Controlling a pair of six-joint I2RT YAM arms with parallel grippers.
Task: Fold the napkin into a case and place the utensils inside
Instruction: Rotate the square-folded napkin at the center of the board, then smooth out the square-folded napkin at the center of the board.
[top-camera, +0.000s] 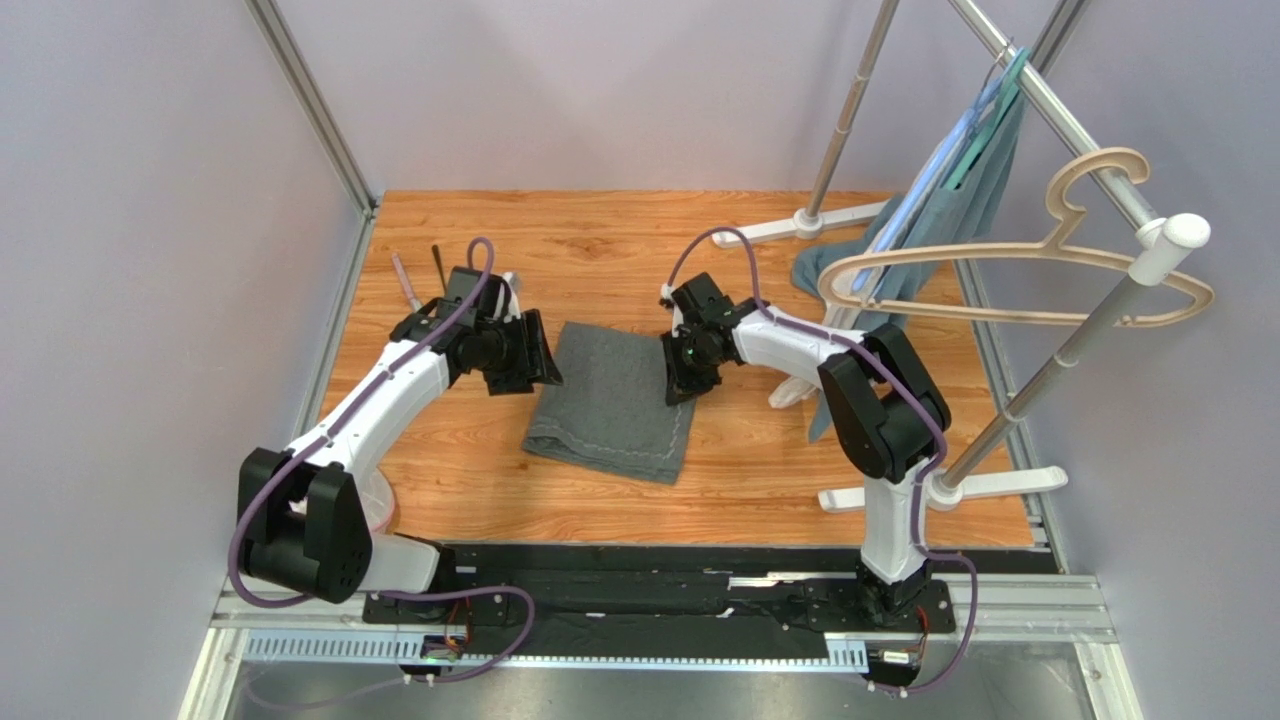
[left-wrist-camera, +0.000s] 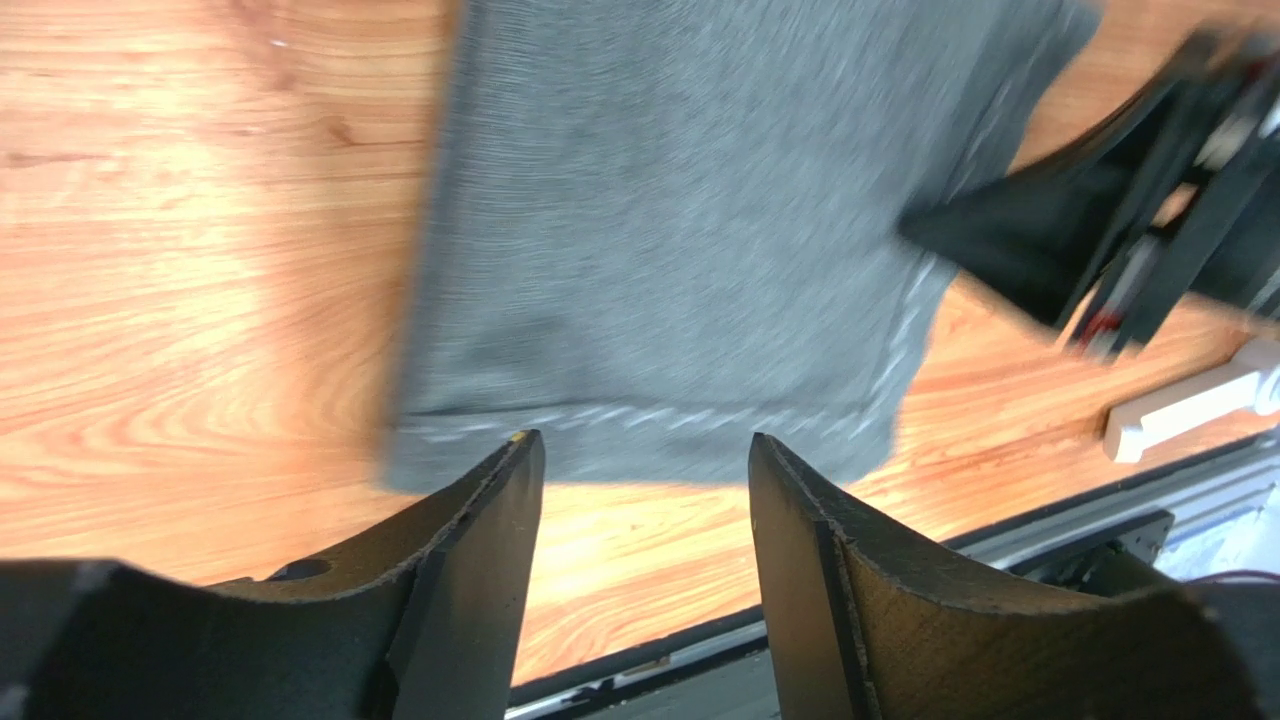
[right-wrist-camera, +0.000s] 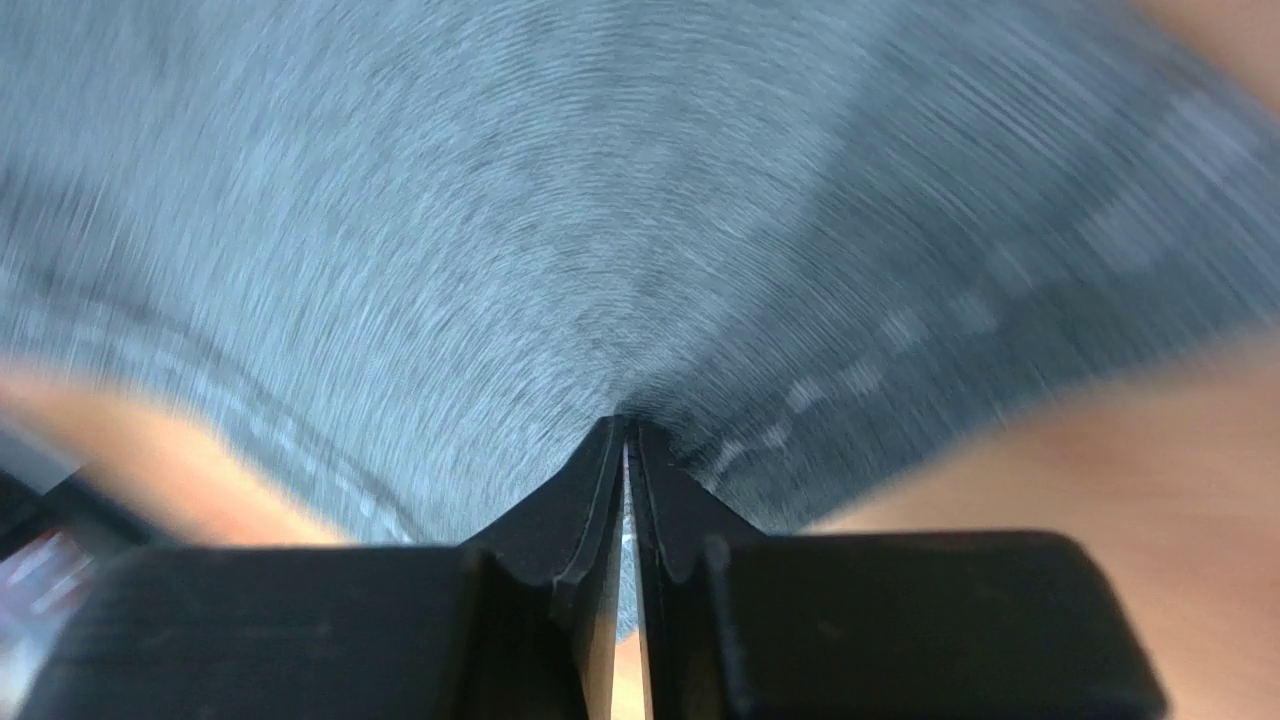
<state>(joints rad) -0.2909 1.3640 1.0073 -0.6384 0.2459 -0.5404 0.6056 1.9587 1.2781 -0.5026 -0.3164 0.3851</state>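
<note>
The dark grey napkin (top-camera: 613, 402) lies folded at the middle of the wooden table, its pale stitched hem toward the near side. My left gripper (top-camera: 529, 360) stands open just off its left edge; in the left wrist view the gripper (left-wrist-camera: 639, 443) has nothing between its fingers, and the napkin's (left-wrist-camera: 661, 225) hem lies just past the tips. My right gripper (top-camera: 679, 368) is at the napkin's right edge, and in the right wrist view it (right-wrist-camera: 627, 425) is nearly closed, with cloth (right-wrist-camera: 571, 210) puckered at the tips. The pale pink thing (top-camera: 406, 281) and black spoon (top-camera: 439, 263) lie at the far left, behind the left arm.
A white clothes rack stands at the right, its feet (top-camera: 781, 228) resting on the table. It carries a teal-grey garment (top-camera: 962, 180) and a wooden hanger (top-camera: 1082, 285). The garment's lower end hangs close behind my right arm. A metal frame post (top-camera: 316, 105) rises at the back left.
</note>
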